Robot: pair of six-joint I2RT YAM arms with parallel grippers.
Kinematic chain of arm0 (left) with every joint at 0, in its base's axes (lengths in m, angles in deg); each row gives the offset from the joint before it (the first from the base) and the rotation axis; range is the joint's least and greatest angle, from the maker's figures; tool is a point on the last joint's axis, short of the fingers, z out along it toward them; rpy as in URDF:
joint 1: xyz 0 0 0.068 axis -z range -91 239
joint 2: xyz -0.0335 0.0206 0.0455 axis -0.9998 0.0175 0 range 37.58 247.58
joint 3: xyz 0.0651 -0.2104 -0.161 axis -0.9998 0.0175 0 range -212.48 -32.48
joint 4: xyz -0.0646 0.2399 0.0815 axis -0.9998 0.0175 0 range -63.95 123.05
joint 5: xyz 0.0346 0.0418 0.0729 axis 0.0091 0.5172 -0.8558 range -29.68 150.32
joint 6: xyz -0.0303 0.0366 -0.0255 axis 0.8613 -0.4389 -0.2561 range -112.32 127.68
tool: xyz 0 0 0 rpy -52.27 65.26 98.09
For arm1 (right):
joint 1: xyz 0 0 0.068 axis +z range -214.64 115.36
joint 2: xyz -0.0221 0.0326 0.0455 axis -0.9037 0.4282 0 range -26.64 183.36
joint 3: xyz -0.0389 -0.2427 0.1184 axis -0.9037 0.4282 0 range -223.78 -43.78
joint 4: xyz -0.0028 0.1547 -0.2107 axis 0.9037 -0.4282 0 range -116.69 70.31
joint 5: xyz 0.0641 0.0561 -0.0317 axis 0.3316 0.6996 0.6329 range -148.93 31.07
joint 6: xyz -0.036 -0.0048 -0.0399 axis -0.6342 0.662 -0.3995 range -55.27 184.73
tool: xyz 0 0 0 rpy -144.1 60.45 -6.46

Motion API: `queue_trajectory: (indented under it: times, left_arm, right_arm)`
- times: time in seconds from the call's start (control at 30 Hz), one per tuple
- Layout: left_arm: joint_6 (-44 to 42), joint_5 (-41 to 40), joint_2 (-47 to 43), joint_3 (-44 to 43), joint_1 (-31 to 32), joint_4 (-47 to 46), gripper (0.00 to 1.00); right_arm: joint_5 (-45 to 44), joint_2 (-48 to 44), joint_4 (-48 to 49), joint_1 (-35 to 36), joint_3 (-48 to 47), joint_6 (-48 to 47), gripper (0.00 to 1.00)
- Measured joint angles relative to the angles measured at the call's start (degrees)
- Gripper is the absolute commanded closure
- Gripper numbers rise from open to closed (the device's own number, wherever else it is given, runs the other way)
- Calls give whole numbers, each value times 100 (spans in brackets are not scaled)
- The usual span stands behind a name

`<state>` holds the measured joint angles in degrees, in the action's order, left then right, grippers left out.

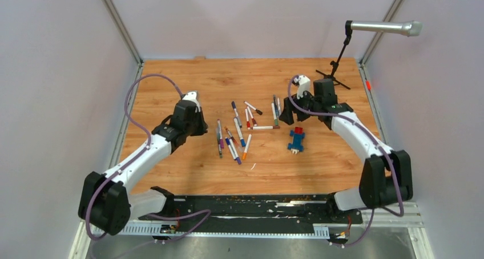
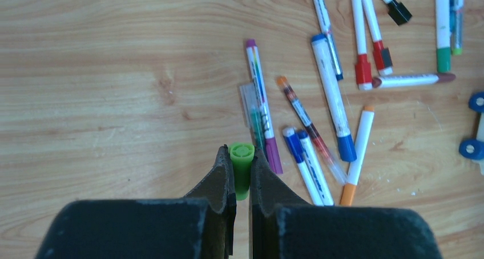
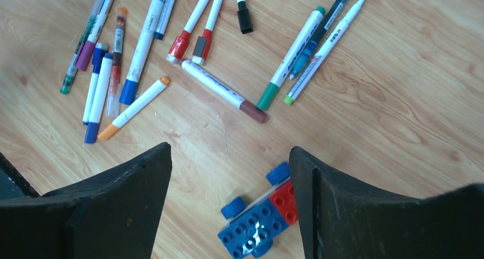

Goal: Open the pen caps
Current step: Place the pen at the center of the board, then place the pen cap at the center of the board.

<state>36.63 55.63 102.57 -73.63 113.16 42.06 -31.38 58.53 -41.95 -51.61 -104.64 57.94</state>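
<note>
Left wrist view: your left gripper [image 2: 241,153] is pinched tight on a green cap [image 2: 241,170], which is off its pen. Just beyond it, pens [image 2: 331,88] lie scattered on the table [image 2: 85,71], most with their caps [image 2: 346,148] on. Right wrist view: your right gripper [image 3: 229,150] stands wide and empty over the block toy [image 3: 259,225]. Past it, a thin pen [image 3: 325,45] shows a bare tip. One cap looks done. Next you would set the green cap down and pick a capped pen, with one gripper on the barrel and the other on the cap, then pull straight apart.
</note>
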Motion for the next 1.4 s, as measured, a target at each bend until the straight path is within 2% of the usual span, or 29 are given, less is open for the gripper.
queue_trajectory:
  times: [0.13,0.3,0.53,0.87,1.07,1.27,1.4]
  left_arm:
    - [-15,-278,562,-579,-68,240,93]
    - [-103,-503,1303,-1141,-173,389,89]
    - [-350,-601,2404,-1792,-382,476,88]
    - [-868,-621,4286,-3346,-581,638,87]
    - [-1036,-638,4964,-3950,-684,914,76]
    - [-1233,-704,5412,-4535,-750,1222,57]
    - [-1290,-748,5462,-4673,-756,1351,52]
  right_arm:
    - [-66,-922,308,-15,691,-236,14]
    - [33,-1539,682,-293,1268,-332,13]
    - [494,-1700,887,-804,1423,-348,13]
    - [914,-1700,931,-809,1423,-396,13]
    - [1060,-1690,933,-809,1423,-424,13]
    - [1134,-1596,929,-809,1423,-448,13]
    - [1137,-1572,935,-809,1423,-446,14]
